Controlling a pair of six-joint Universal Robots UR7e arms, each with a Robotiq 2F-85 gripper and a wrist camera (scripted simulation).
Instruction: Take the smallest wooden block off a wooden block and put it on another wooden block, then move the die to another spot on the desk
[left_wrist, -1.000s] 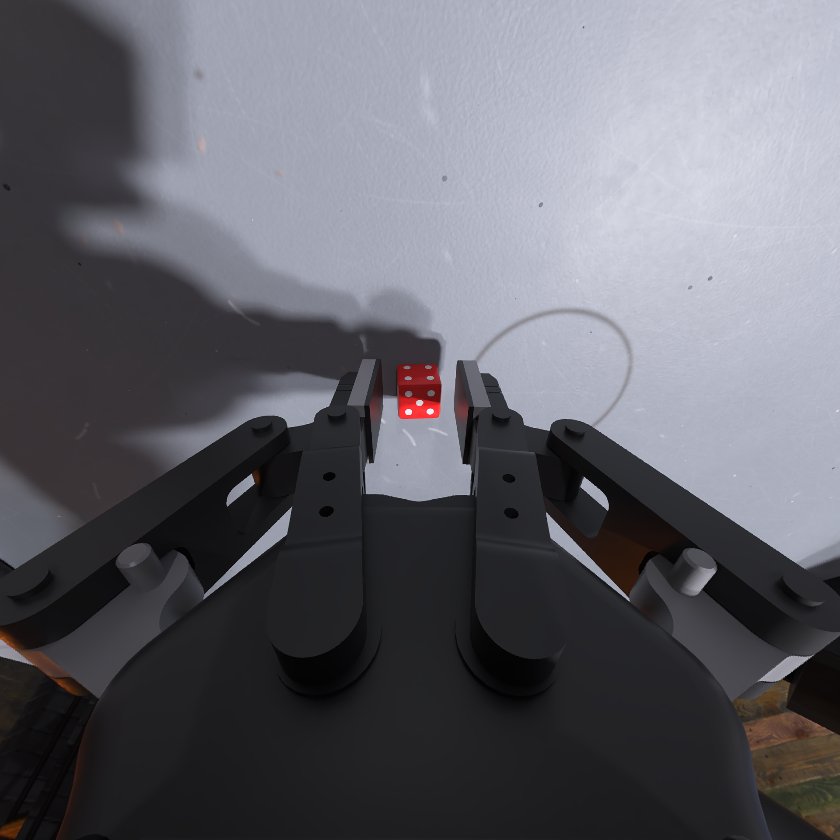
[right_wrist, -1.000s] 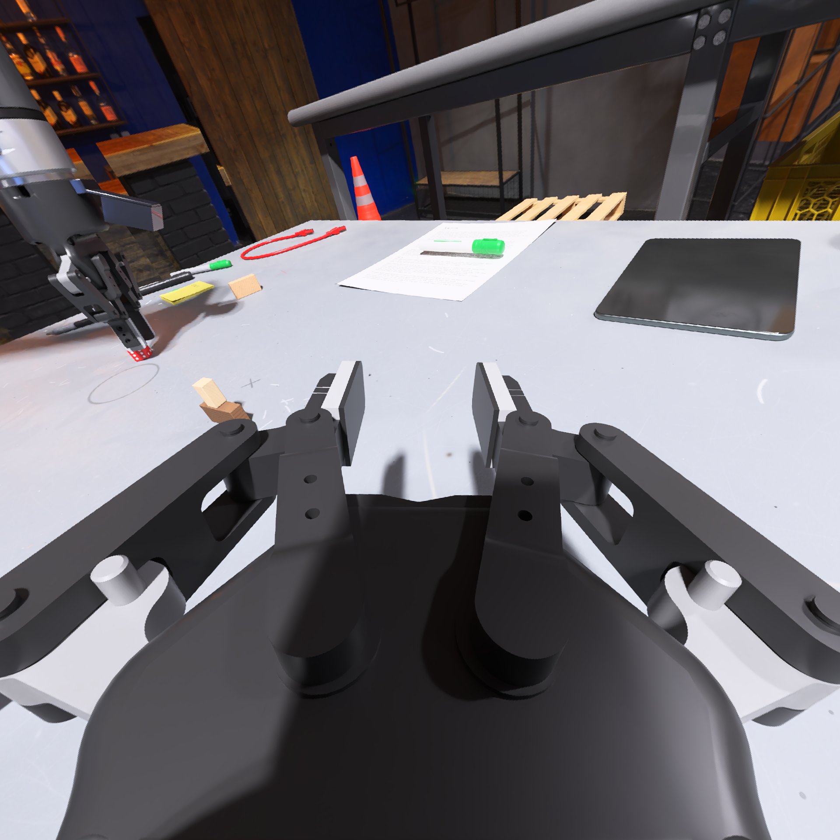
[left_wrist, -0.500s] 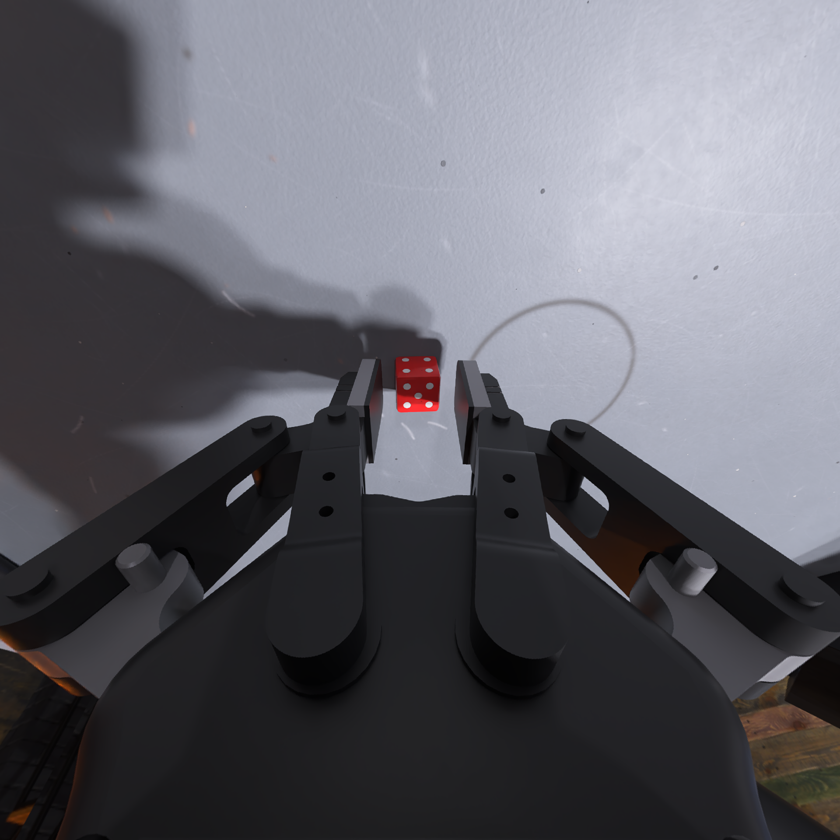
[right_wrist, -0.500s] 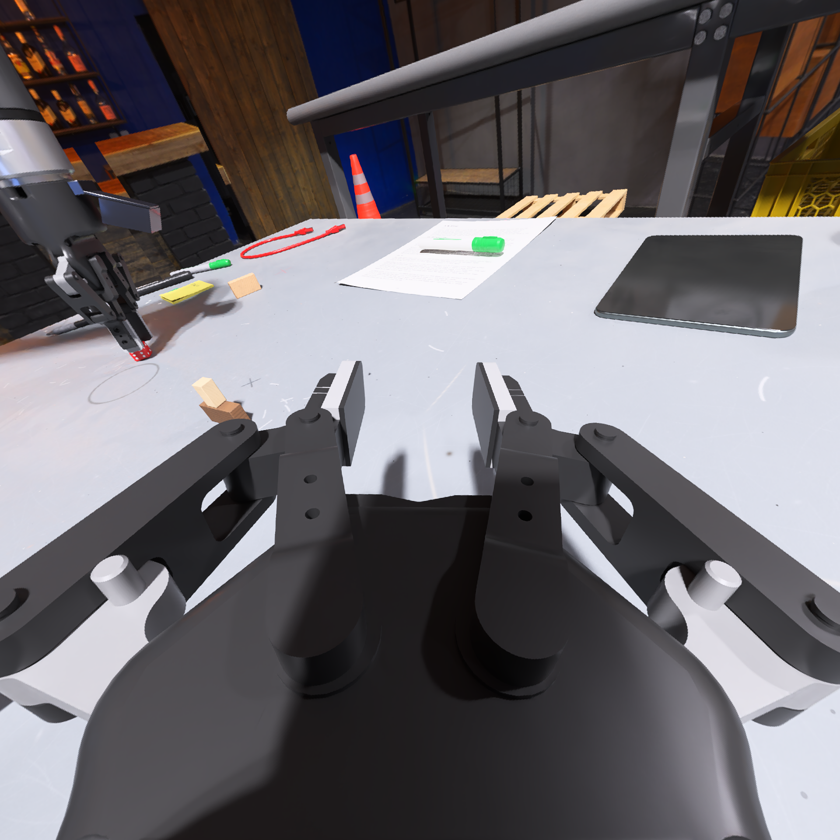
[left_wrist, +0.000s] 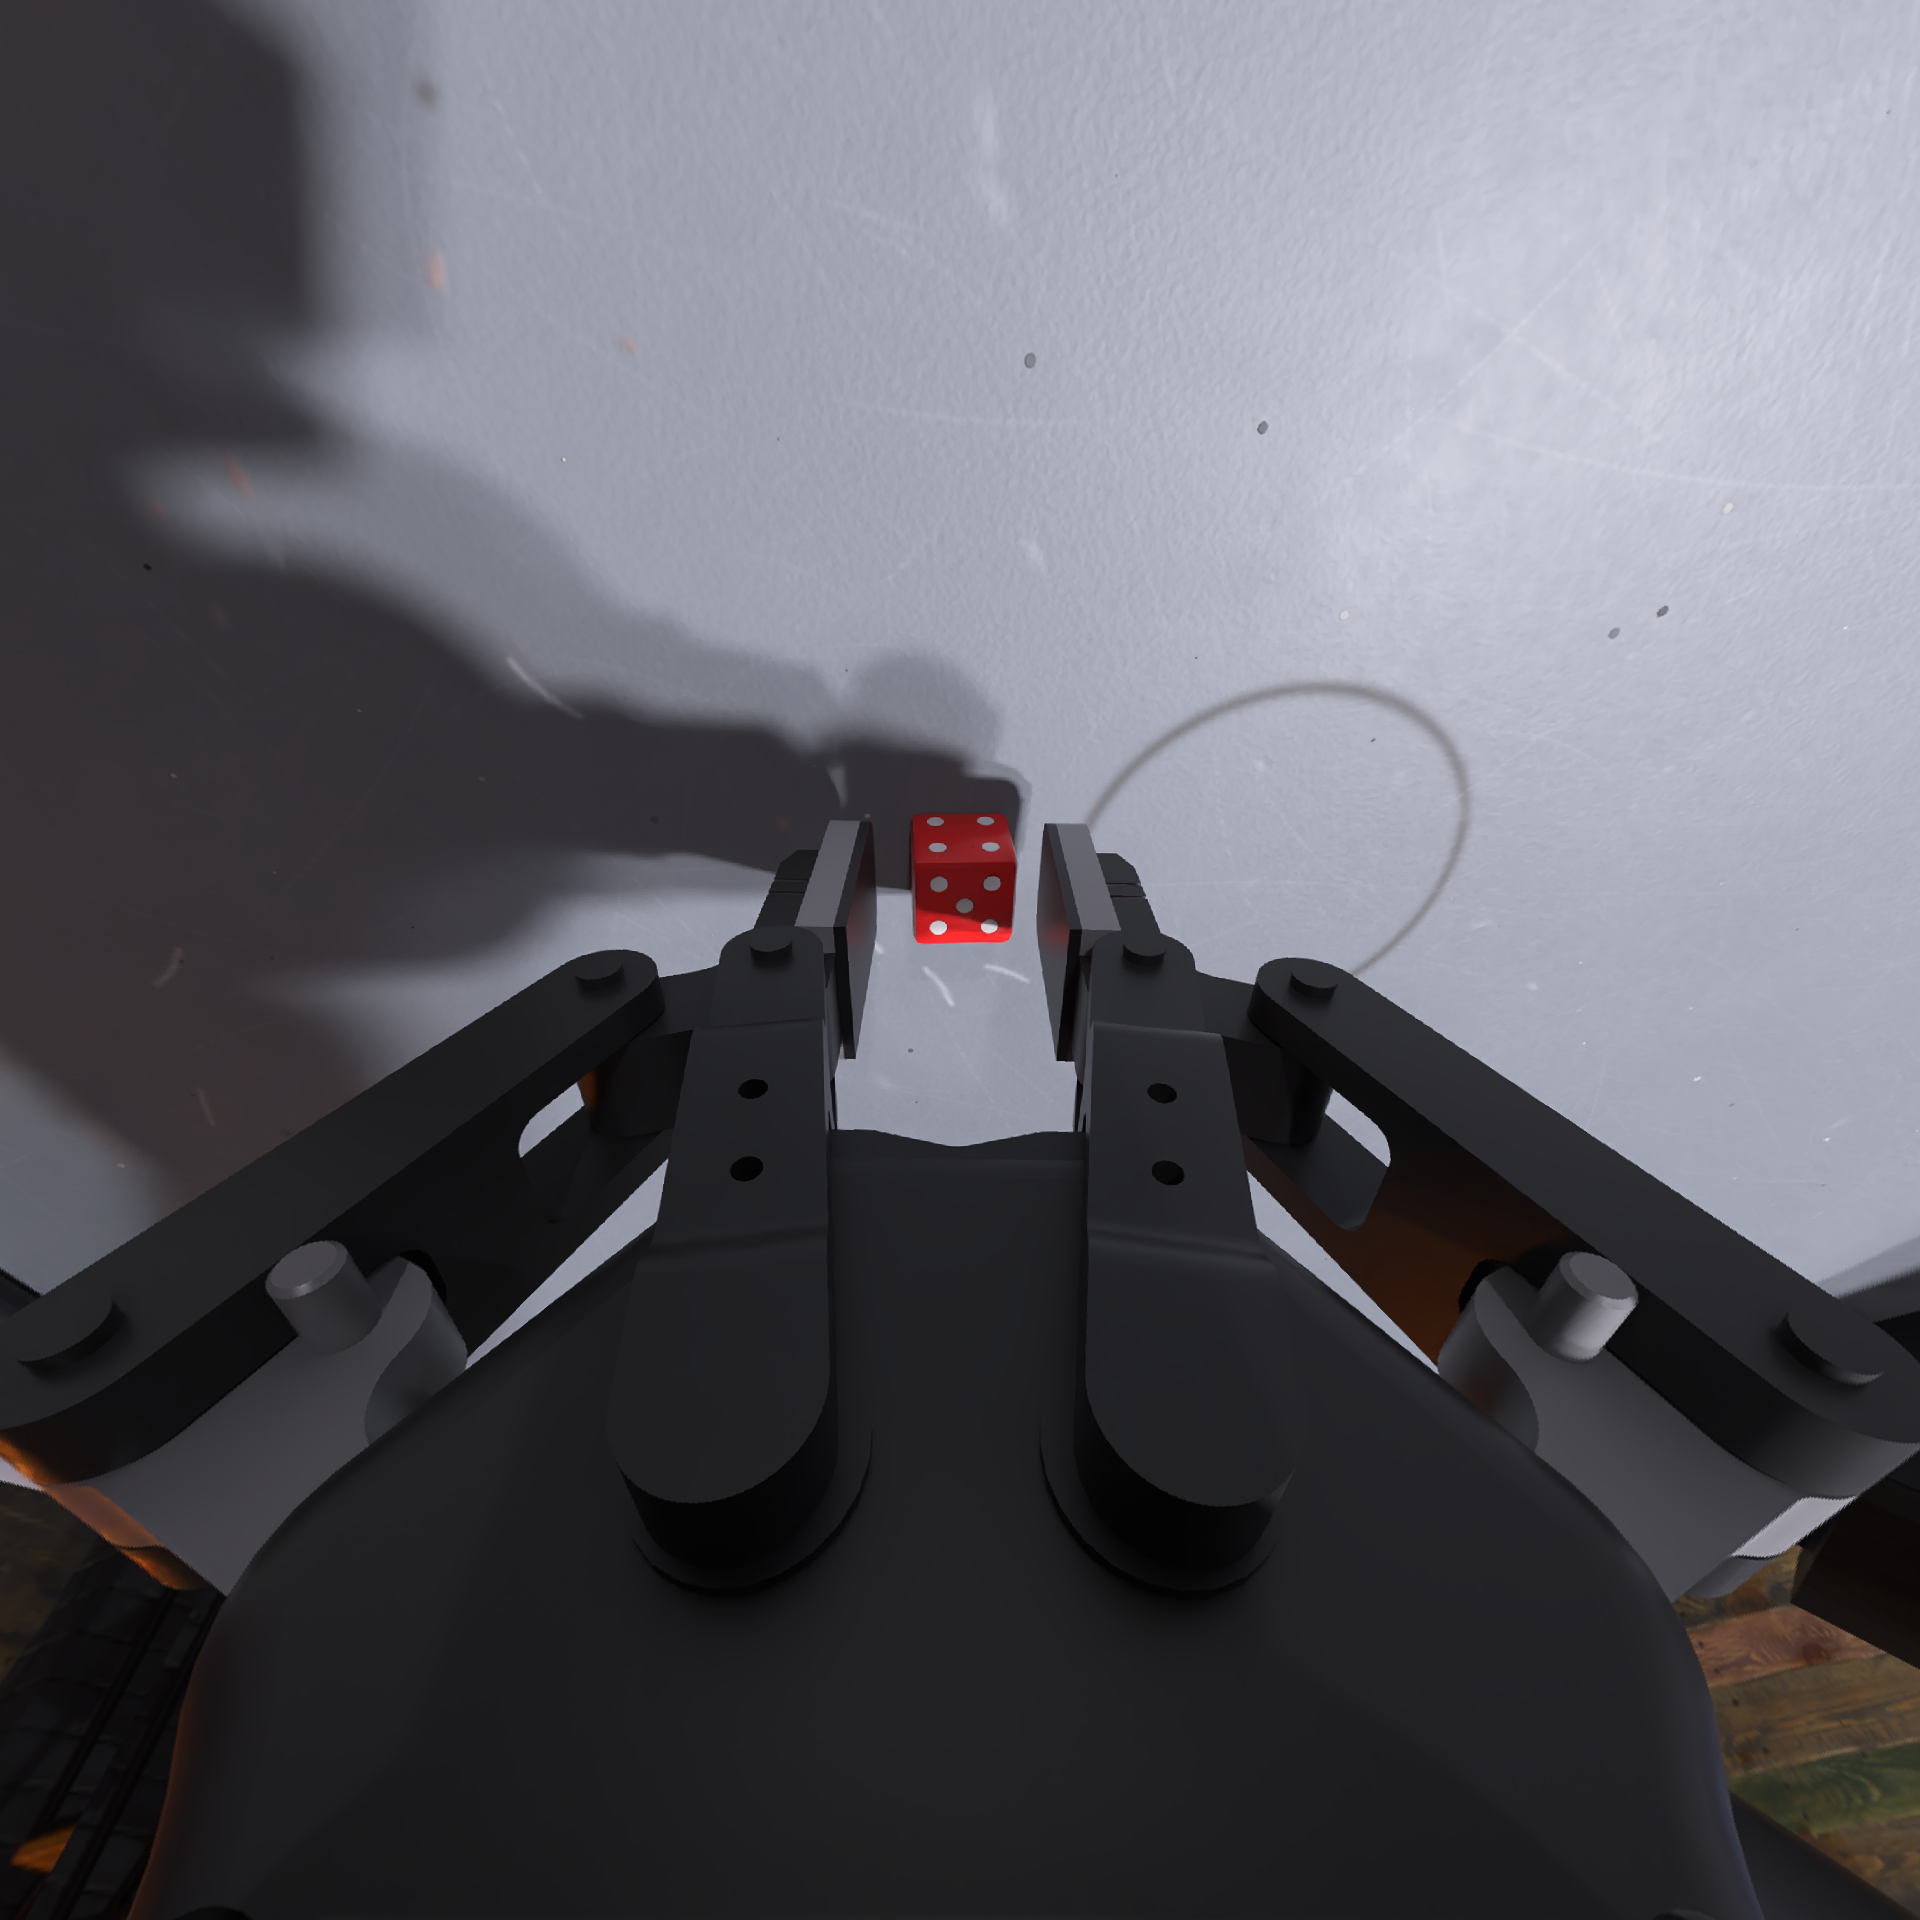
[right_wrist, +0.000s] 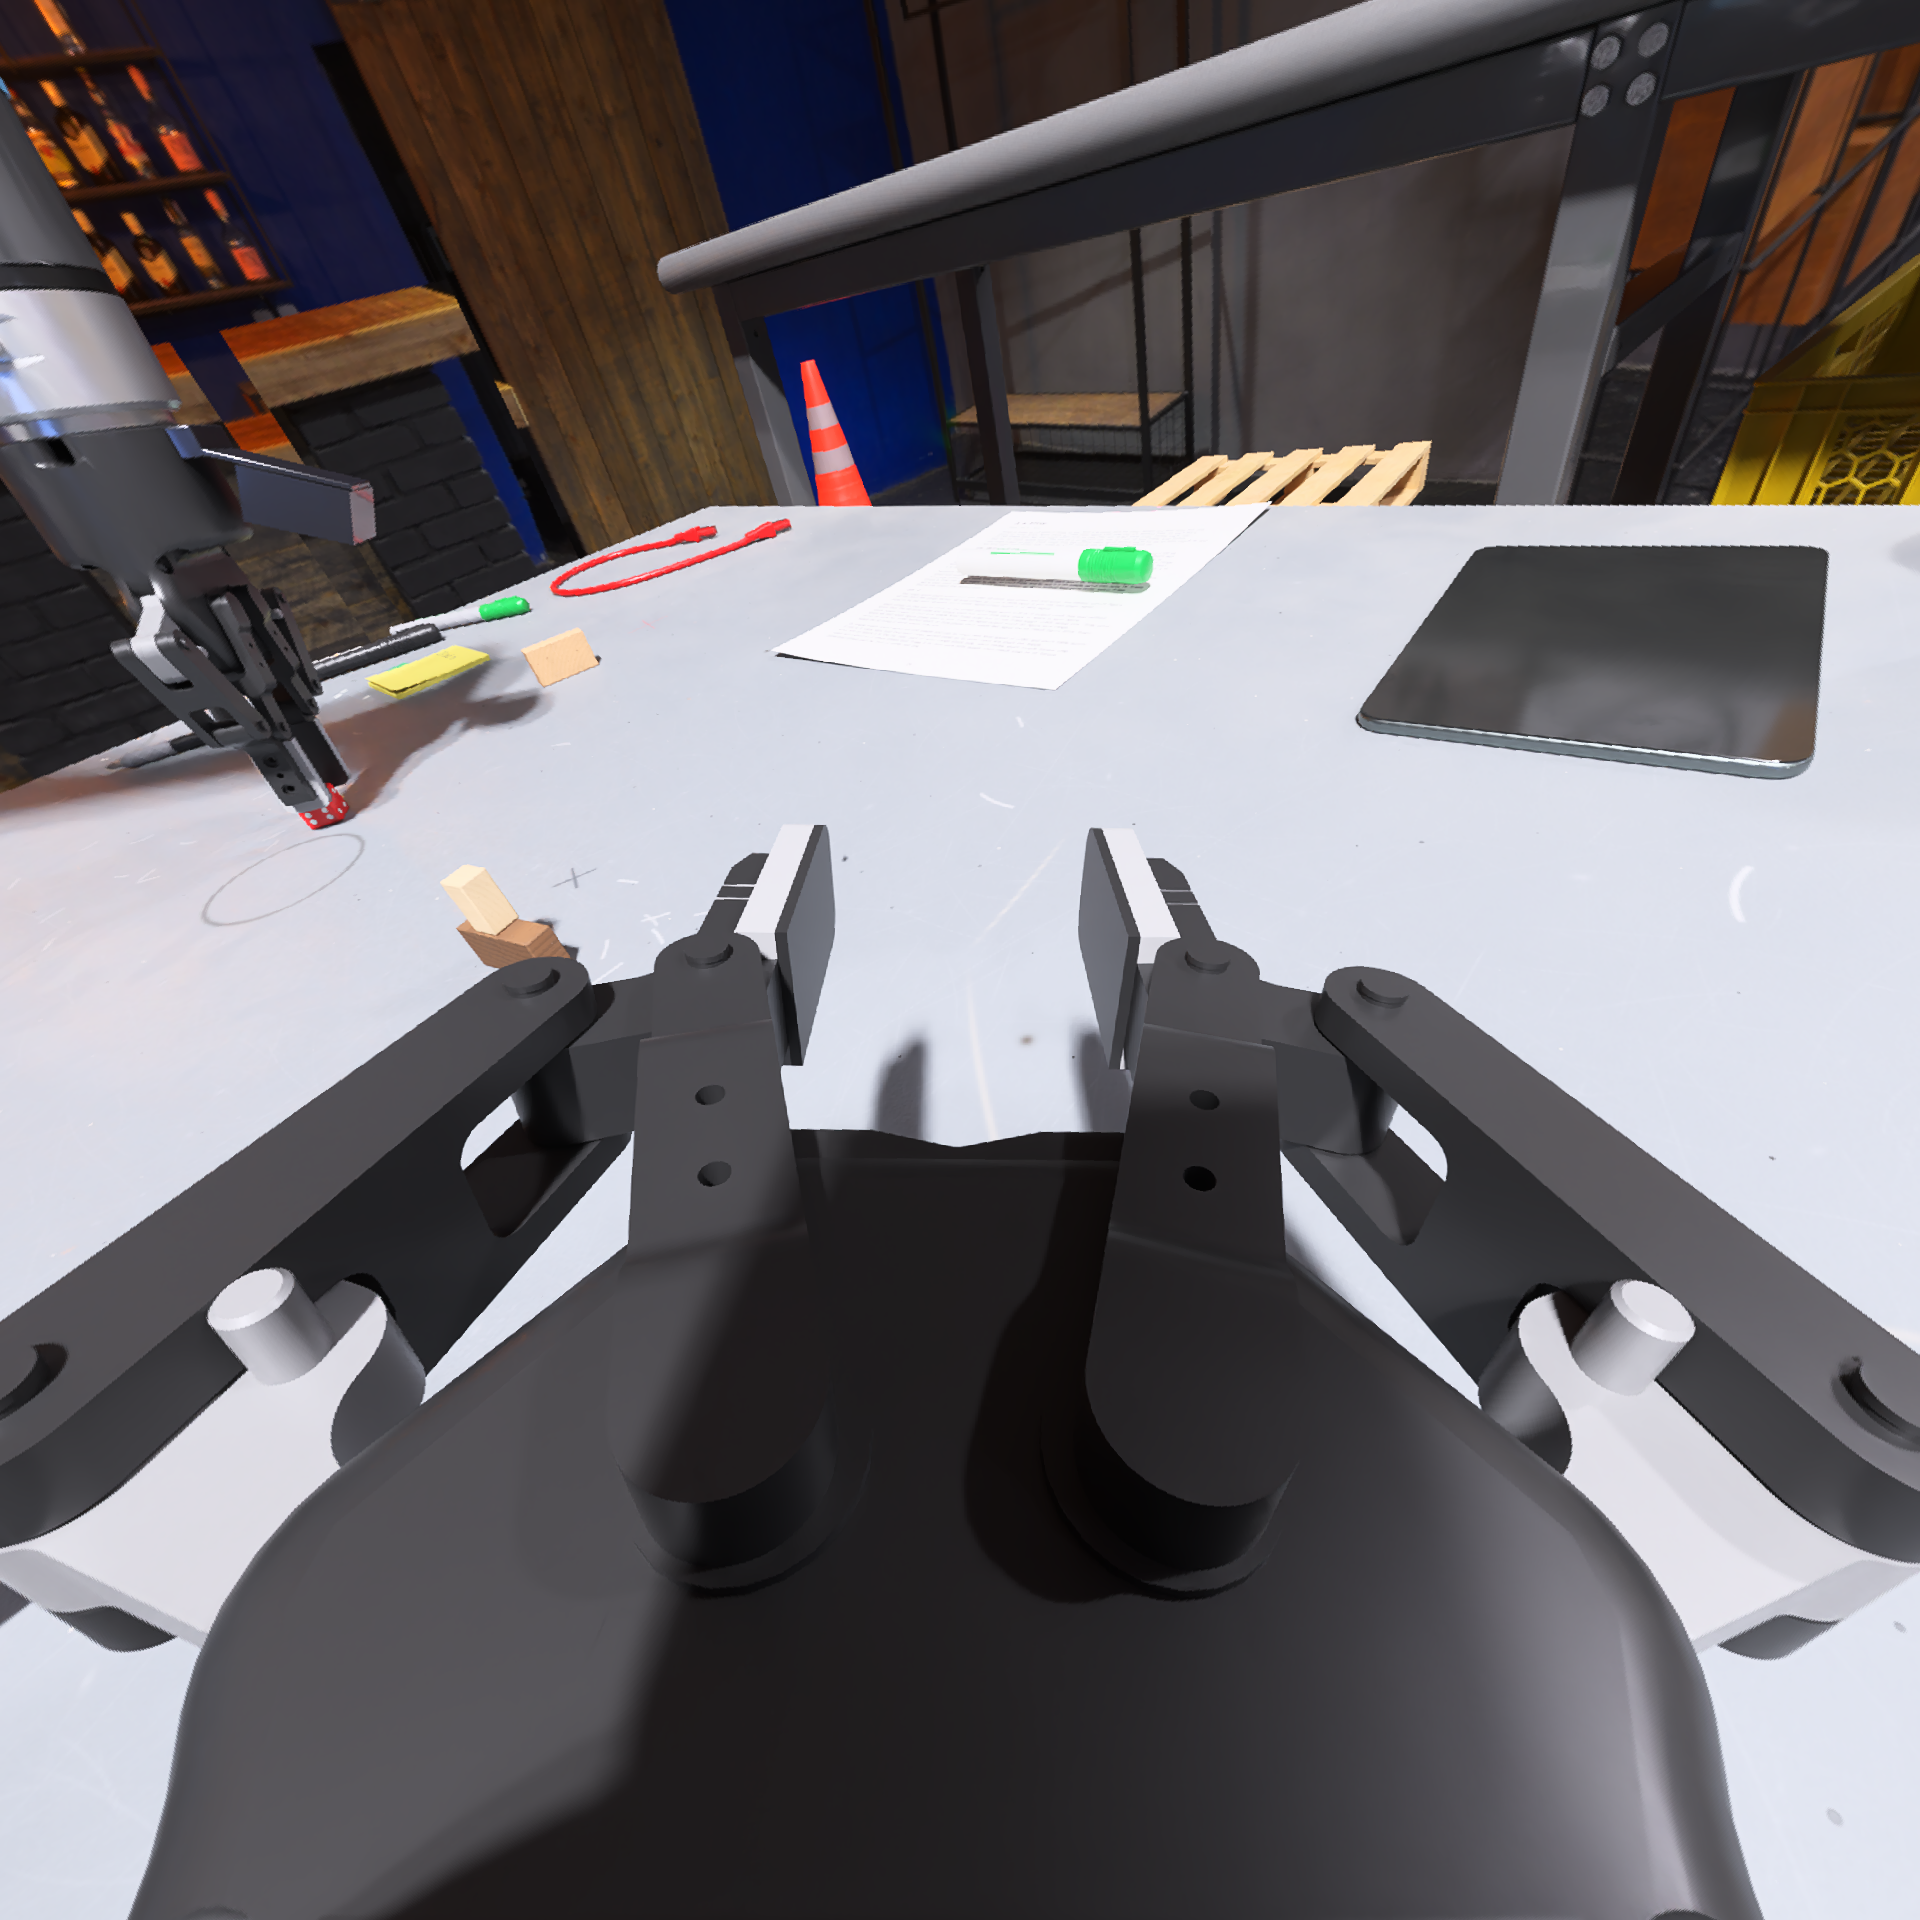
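A red die with white dots rests on the grey desk between the fingers of my left gripper, which is open with gaps on both sides. In the right wrist view the die shows far left under the left gripper. A small pale wooden block leans on a darker wooden block left of my right gripper, which is open and empty above the desk. Another wooden block lies farther back.
A thin circle is drawn on the desk right of the die. A dark tablet, a paper sheet with a green cylinder, a red cable, a yellow pad and a marker lie at the back.
The left gripper has shifted slightly around the die, which now sits nearer the fingertips and the right finger. The right gripper has not moved.
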